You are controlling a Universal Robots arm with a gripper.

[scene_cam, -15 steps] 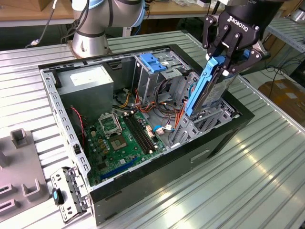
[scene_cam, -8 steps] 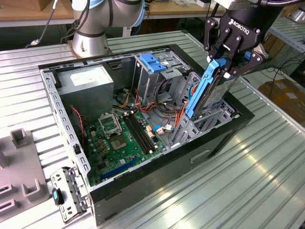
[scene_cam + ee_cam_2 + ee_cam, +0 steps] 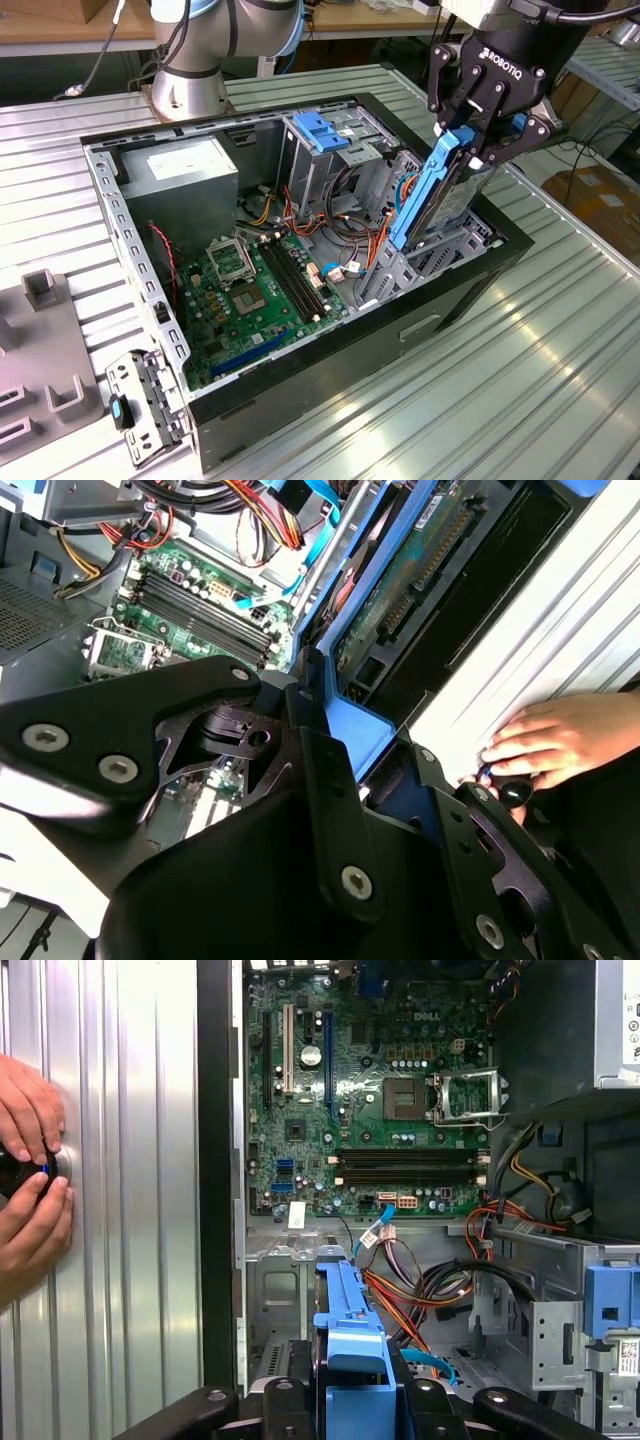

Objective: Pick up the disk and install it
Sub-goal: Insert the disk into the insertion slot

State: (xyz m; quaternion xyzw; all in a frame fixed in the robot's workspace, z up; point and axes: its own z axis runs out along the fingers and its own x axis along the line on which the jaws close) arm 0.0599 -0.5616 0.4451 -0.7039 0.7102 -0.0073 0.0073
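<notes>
Your hand (image 3: 472, 142) is clamped on the disk (image 3: 432, 195), held tilted on edge with its lower end at the computer case's (image 3: 330, 380) drive bay (image 3: 445, 252): installing is in hand, and seating it likely needs aligned rails.

Cable tangle (image 3: 372, 248) just beside disk (image 3: 432, 190)

We see an open computer case (image 3: 470, 290) on the tabletop (image 3: 560, 380), holding a green circuit board (image 3: 250, 300), a grey box (image 3: 185, 175) and a blue-handled cage (image 3: 320, 130); a grey tray (image 3: 40, 370) lies at the tabletop's edge.
</notes>
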